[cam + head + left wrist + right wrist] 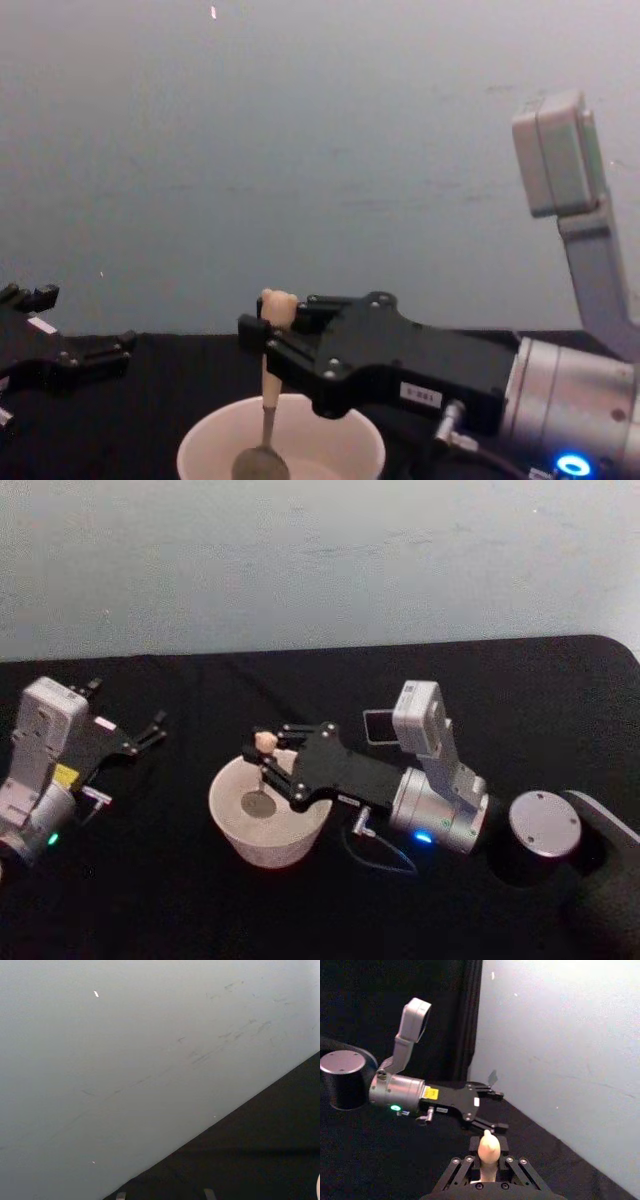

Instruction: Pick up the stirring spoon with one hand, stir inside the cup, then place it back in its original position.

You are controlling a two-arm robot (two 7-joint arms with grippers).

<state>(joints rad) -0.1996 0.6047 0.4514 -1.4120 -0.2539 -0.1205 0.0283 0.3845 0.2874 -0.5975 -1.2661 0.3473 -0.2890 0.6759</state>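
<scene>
The right gripper [262, 756] was seen reaching in from the robot's right, over the middle of the black desk [180, 900]. It was held directly above the cup [262, 846]. Its black fingers [262, 345] were clamped on the cream handle of the stirring spoon [268, 400], just under the tiny bear head. That head stood clear above the fingers in the chest view and the right wrist view.

The spoon was held close to upright. Its dark thin neck ran straight down from the grip, and its small round metal bowl was lowered inside the cup's thin rim, near the centre of the opening. The pale cream cup stood upright on the desk, much wider than the spoon within it.

Just behind the right wrist, beside the wrist camera, a small dark square-edged shape was seen. It was possibly the dark box holder [379, 726], though most of it was hidden.

The left gripper [503, 1110] was parked at the robot's left side of the desk, well apart from the cup. Its fingers were spread apart, with nothing held between them.
</scene>
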